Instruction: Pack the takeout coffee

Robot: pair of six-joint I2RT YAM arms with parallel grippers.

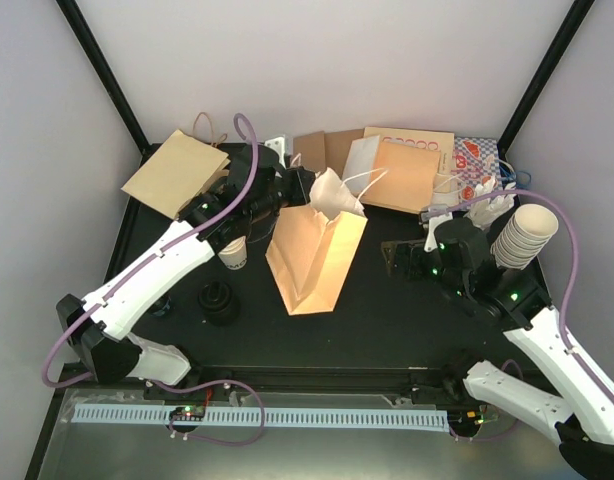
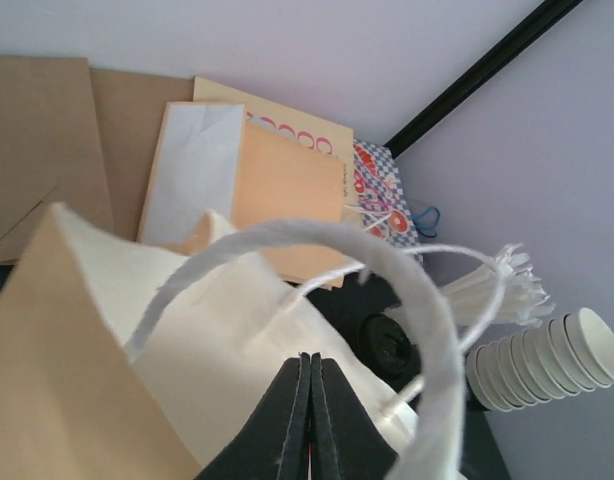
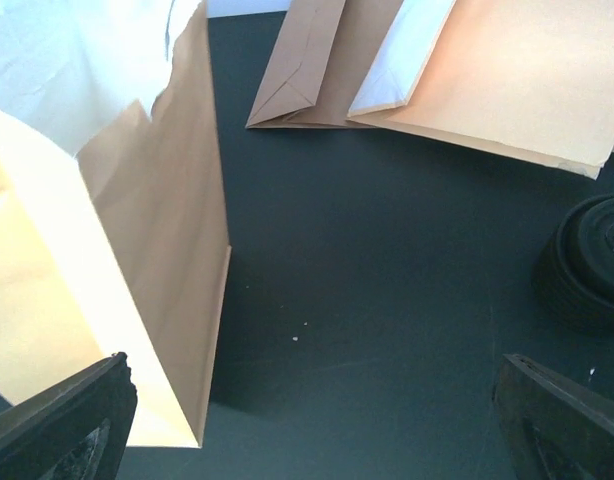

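A tan paper bag (image 1: 315, 255) stands open mid-table, its white inside (image 2: 237, 350) filling the left wrist view. My left gripper (image 1: 299, 193) is shut at the bag's top rim, fingertips pressed together (image 2: 310, 357), with a white twisted handle (image 2: 387, 260) arching over them. One takeout coffee cup (image 1: 234, 255), cream, stands left of the bag, under my left arm. My right gripper (image 1: 399, 260) hangs wide open right of the bag (image 3: 157, 250), over bare black mat (image 3: 387, 300), holding nothing.
A black round stack (image 1: 219, 300) sits left front; another black round thing (image 3: 587, 265) lies right of my right gripper. Lidless cream cups (image 1: 527, 235) are stacked at the right. Flat paper bags (image 1: 407, 165) line the back, and a brown one (image 1: 177, 172) lies back left.
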